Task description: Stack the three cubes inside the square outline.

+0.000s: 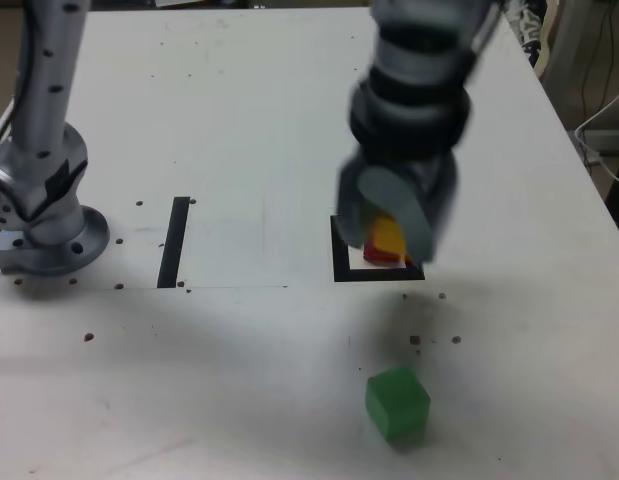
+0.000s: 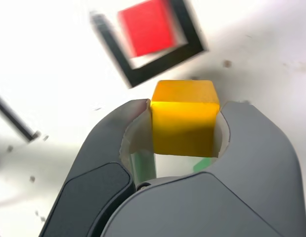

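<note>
White tabletop [image 1: 239, 380]: matte, speckled with small dark spots and holes; it carries everything here
Black strip [image 1: 174, 241]: a straight bar of tape lying well to the exterior view's left of the square outline, apart from all cubes
Arm base [image 1: 44, 215]: silver metal, standing at the exterior view's left edge, beyond the strip
Green cube [image 1: 397, 403]: alone on bare tabletop toward the near edge of the exterior view, well apart from the outline, nothing touching it
Obstructions: in the exterior view the arm's dark wrist covers the far side of the outline and much of what sits in it; the stretch between the green cube and the outline holds only specks
Claw [image 2: 185, 123]: grey, both jaws closed onto the side faces of the yellow cube [image 2: 184, 116], which fills the gap between them; the cube's top face and front face show past the jaw tips
Square outline [image 2: 124, 61]: thick black frame with a white centre, blurred in the wrist view
Red cube [image 2: 149, 26]: resting inside the outline, on its white centre
Yellow cube relative to red: in the exterior view the yellow cube [image 1: 387, 236] appears directly over the red cube [image 1: 381, 257]; whether the two touch cannot be told
Claw relative to outline: over the frame [image 1: 341, 262] in the exterior view
</note>
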